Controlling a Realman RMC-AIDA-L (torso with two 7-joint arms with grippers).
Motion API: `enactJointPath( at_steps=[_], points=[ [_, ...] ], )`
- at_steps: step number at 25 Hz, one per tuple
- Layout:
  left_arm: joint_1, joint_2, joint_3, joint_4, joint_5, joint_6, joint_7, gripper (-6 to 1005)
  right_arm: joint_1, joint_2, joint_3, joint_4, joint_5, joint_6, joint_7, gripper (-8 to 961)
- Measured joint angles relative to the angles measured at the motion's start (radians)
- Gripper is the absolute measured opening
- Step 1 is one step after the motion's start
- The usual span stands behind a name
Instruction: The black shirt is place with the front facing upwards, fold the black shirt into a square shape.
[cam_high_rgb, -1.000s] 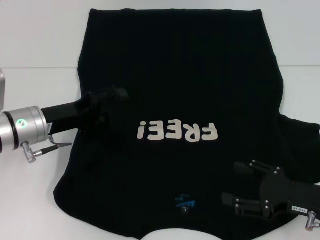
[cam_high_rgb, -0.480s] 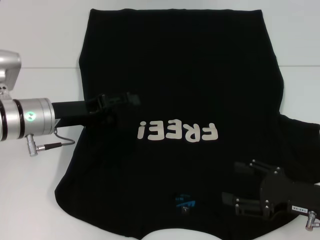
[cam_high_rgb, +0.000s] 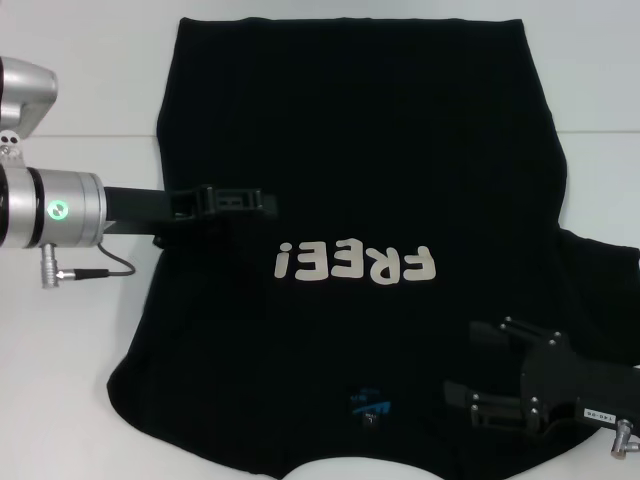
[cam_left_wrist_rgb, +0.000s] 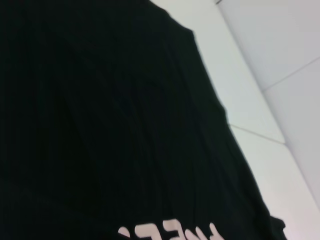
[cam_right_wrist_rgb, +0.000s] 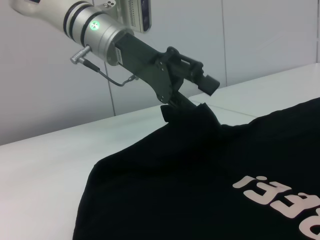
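The black shirt (cam_high_rgb: 360, 150) lies front up on the white table, its cream "FREE!" print (cam_high_rgb: 355, 264) facing me upside down and a small blue neck label (cam_high_rgb: 372, 405) near the front edge. Its right sleeve (cam_high_rgb: 600, 275) sticks out; no left sleeve shows. My left gripper (cam_high_rgb: 265, 203) reaches in over the shirt's left side. In the right wrist view the left gripper (cam_right_wrist_rgb: 207, 95) has a gap between its fingers, and a raised bunch of fabric (cam_right_wrist_rgb: 192, 114) sits against the lower one. My right gripper (cam_high_rgb: 470, 365) rests open over the shirt's near right part.
The white table (cam_high_rgb: 70, 380) shows bare to the left of the shirt and behind it. A white wall (cam_right_wrist_rgb: 50, 75) stands beyond the left arm. A cable (cam_high_rgb: 100, 268) hangs from the left wrist.
The left arm has swung right and turned, carrying its gripper further over the shirt's left side towards the print. The right arm has not moved.
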Motion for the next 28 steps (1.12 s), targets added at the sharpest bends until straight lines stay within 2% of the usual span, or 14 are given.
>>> enactJointPath(
  at_steps=[5,18,23,28],
  points=[
    [-0.020,0.004,0.005,0.010,0.024,0.068,0.016,881,0.003,0.000,0.000,0.000,0.000,0.001,0.001,915],
    [-0.017,0.003,-0.015,-0.008,-0.001,0.098,0.004,876,0.003,0.002,-0.003,0.001,0.000,0.002,0.002,915],
    [-0.011,-0.004,0.023,-0.011,0.001,0.065,0.010,875,0.003,0.002,-0.003,0.005,0.000,0.002,0.000,915],
    [0.017,0.002,-0.025,0.004,-0.011,0.101,0.062,874,0.001,0.000,0.005,0.006,0.000,0.002,0.000,916]
  ],
)
